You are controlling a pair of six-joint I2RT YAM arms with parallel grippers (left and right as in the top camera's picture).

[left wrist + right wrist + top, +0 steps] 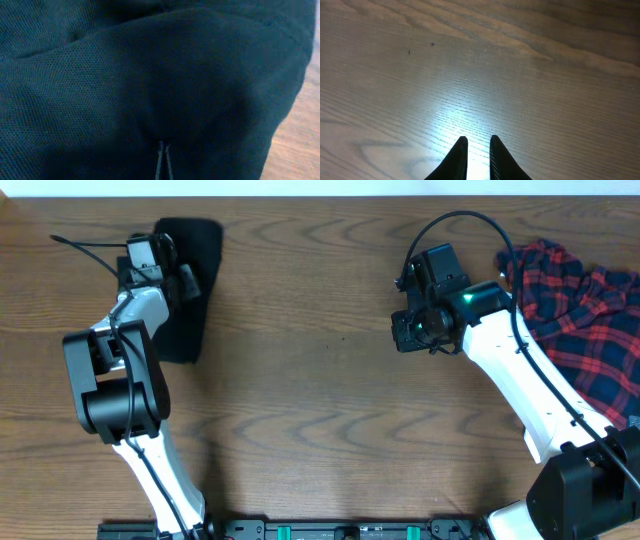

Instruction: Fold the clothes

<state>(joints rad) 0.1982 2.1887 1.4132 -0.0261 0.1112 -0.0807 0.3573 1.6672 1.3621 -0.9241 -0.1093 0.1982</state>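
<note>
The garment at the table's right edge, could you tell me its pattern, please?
Red-and-navy plaid garment, best seen in the overhead view.

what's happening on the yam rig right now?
Clothes folding. The left gripper is shut on a black garment lying folded narrow at the table's far left; its wrist view is filled with black fabric. The right gripper hangs over bare wood mid-table, fingers nearly together, holding nothing. A red-and-navy plaid garment sits crumpled at the far right, untouched.

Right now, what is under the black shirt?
The wooden table shows all around the folded black shirt, so it lies on that. Anything tucked beneath is hidden; the left gripper is pinched shut on its cloth.
</note>
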